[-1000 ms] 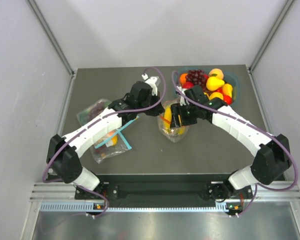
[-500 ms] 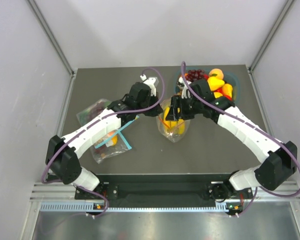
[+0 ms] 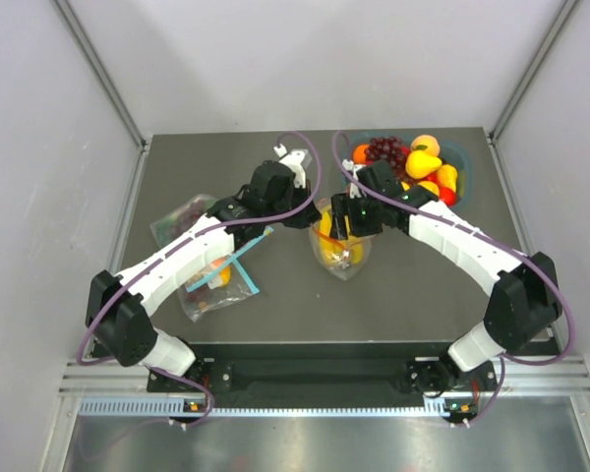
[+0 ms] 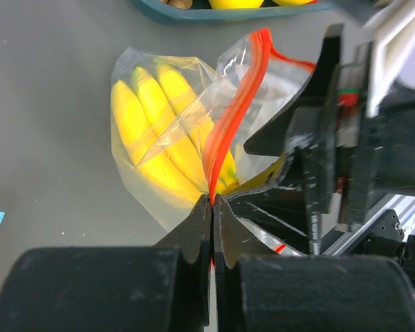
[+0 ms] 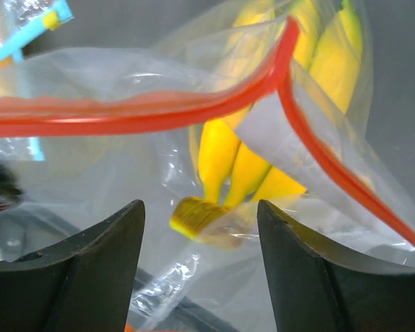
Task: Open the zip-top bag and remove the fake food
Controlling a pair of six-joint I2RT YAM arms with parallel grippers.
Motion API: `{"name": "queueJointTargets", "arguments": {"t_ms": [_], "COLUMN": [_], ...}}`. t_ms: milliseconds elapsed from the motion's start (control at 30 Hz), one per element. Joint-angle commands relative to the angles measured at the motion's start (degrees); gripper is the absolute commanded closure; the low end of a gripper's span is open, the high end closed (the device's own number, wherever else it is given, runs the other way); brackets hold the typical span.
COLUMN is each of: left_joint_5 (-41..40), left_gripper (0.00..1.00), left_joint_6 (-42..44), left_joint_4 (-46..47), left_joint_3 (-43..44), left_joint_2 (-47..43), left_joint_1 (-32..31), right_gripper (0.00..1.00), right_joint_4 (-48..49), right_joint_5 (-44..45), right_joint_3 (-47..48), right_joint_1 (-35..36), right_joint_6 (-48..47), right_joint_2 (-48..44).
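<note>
left gripper point(image 4: 211, 200) is pressed tight on the red zip strip point(image 4: 229, 124) of the zip-top bag point(image 3: 346, 258), pinching one lip. right gripper point(image 5: 199, 207) has its fingers spread wide with nothing between them, sitting at the bag mouth.

The bag lies mid-table between the two arms, just near-left of the teal fruit bowl point(image 3: 465, 157). Its mouth gapes (the right wrist view shows the strip split into two lips).

Key geometry: the banana bunch point(image 5: 225, 155) lies dead ahead of the right gripper. Its stem end points toward the gripper and its long axis runs away into the bag, roughly centred between the fingers. The right arm is the one lined up for the pull; the left is tied up anchoring the lip.

Can't tell if a plastic layer sits between the right fingers and the stem.

My read: next move is straight in along the bananas' axis, closing on the stem. Risk is catching film with it. Only the bananas show clearly inside.
</note>
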Motion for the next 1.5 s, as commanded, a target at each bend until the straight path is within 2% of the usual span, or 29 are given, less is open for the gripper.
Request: {"name": "queueJointTargets", "arguments": {"t_ms": [0, 333, 800, 1067, 1233, 1467], "left_joint_5": [0.6, 1.2, 1.4, 1.5, 0.5, 0.3], "left_gripper": [1.0, 1.0, 1.0, 1.0, 1.0, 1.0], "left_joint_6": [0.2, -0.4, -0.5, -0.4, 0.0, -0.2], "left_joint_4": [3.1, 3.6, 3.6, 3.7, 3.1, 3.3], "left_joint_3": [-0.2, -0.7, -0.5, -0.2, -0.5, -1.2], "left_joint_2": [-1.1, -0.3, 0.3, 0.4, -0.4, -0.7], "left_joint_1": [-0.1, -0.3, -0.5, -0.6, -0.6, -0.6], "right_gripper": [0.34, 0.3, 0.31, 0.3, 0.31, 0.29], "right_joint_4": [-1.3, -2.9, 2.4, 6.9, 3.0, -6.6], "right_joint_5": [2.3, 0.2, -5.4, -7.1, -5.5, -3.7], "right_joint_3": [-2.4, -7.1, -0.1, -1.3, 0.0, 3.7], "right_joint_1": [0.9, 3.7, 6.0, 6.0, 6.0, 6.1], "right_joint_6": [-2.1, -1.7, -2.7, -5.6, -7.7, -11.5], "right_joint_2": [-1.4, -1.5, -2.6, 3.7, 6.4, 3.2]}}
